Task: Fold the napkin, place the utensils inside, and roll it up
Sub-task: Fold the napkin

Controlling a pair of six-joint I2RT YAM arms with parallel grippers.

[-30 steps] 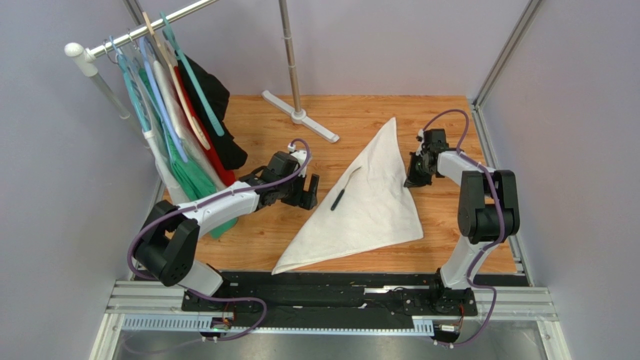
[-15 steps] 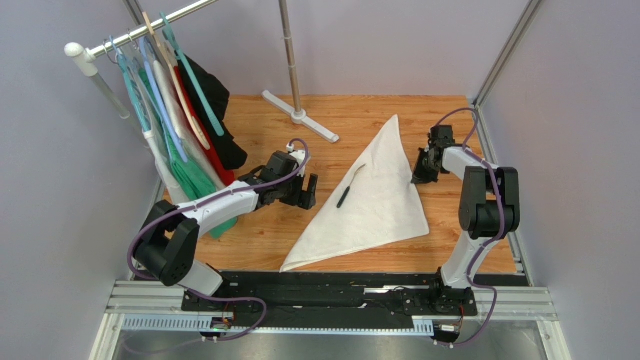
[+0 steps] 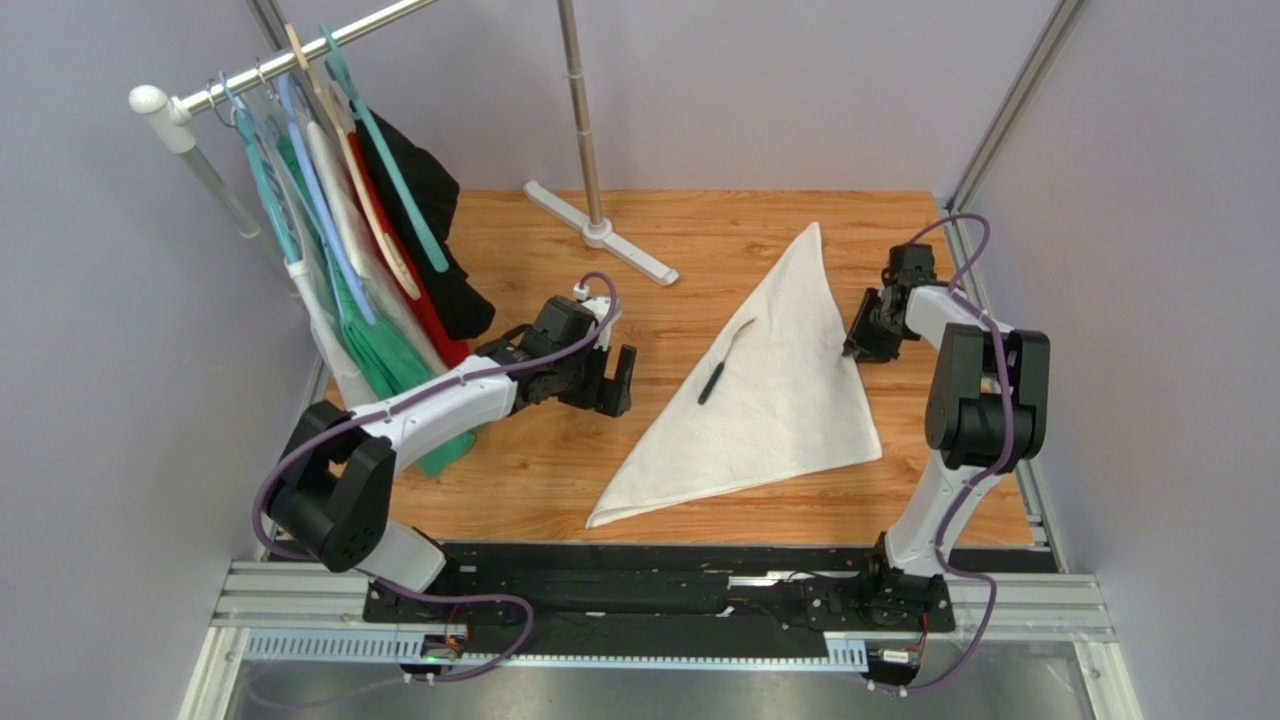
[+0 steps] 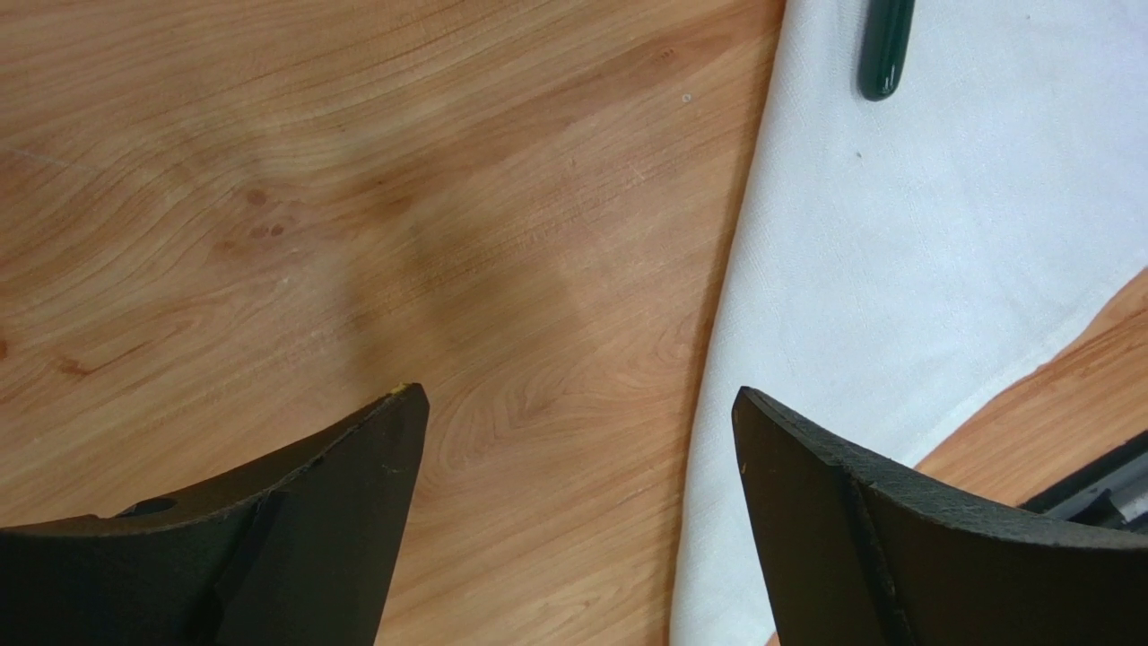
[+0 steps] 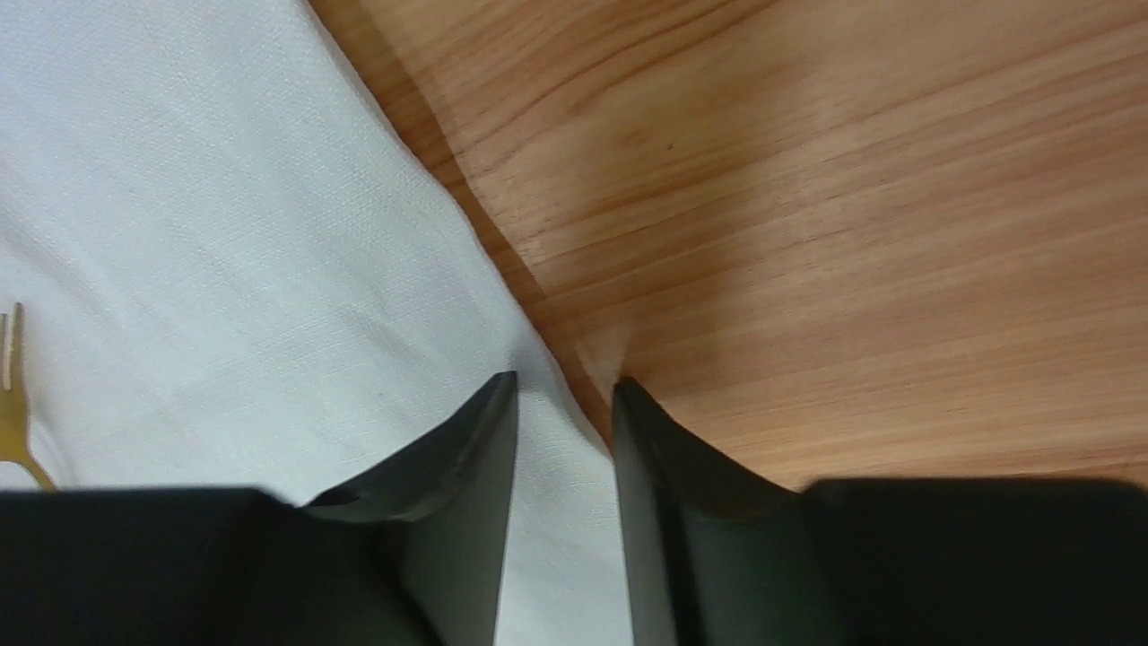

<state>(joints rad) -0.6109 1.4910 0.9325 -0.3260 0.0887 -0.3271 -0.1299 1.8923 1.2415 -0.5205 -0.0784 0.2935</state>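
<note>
The white napkin (image 3: 789,393) lies folded into a triangle on the wooden table, one tip pointing to the back. A thin dark green utensil (image 3: 724,363) rests on its left part; its handle end (image 4: 885,47) shows in the left wrist view and pale fork tines (image 5: 14,390) in the right wrist view. My right gripper (image 3: 861,347) sits low over the napkin's right edge (image 5: 445,256), jaws a narrow gap apart with flat cloth showing between them. My left gripper (image 3: 613,387) hovers wide open over bare wood just left of the napkin (image 4: 916,256), holding nothing.
A clothes rail (image 3: 286,60) with hangers and hanging garments (image 3: 376,285) stands at the back left, close behind my left arm. A metal stand's pole and foot (image 3: 601,233) rest on the table's back middle. Grey walls close in both sides.
The right gripper moved right and back, dragging the napkin and utensil with it, and its shut jaws have now parted a little. The left arm barely moved.
</note>
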